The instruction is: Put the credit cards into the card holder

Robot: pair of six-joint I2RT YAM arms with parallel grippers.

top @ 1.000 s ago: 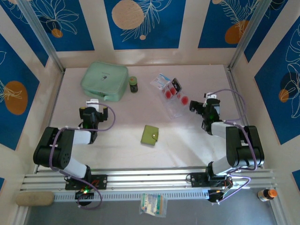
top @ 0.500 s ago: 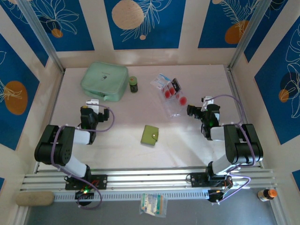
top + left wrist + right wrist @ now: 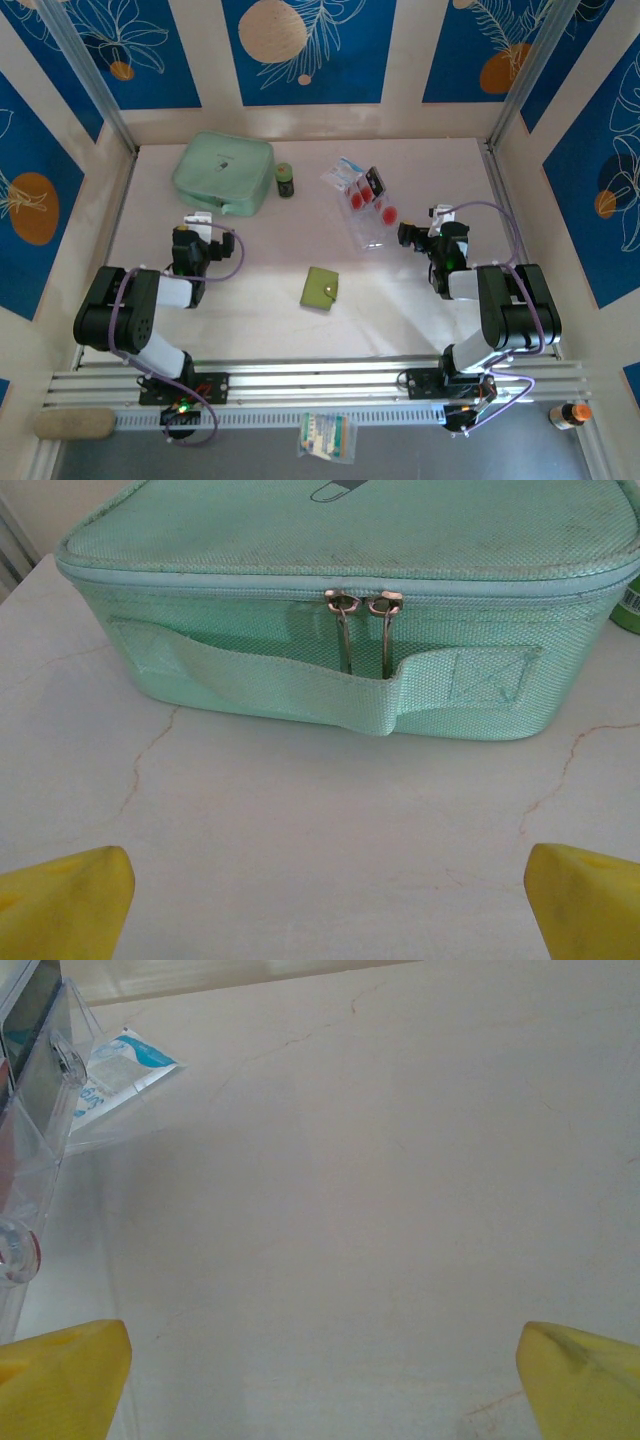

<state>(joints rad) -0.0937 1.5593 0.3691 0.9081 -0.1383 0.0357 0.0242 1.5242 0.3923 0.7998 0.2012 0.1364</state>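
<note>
The credit cards (image 3: 372, 200) lie behind the card holder (image 3: 320, 288), rightward.

Your overhead view is bright, evenly lit from above. The pale marbled tabletop (image 3: 260, 330) looks slightly washed out, with short, soft shadows under the black robot arms (image 3: 130, 310). Your left wrist view is sharp on the mint-green woven zip pouch (image 3: 350, 630). On the right wrist, the yellow fingertips (image 3: 60, 1380) blur in the bottom corners, and the clear plastic case (image 3: 30, 1110) throws a faint grey shadow.
</note>
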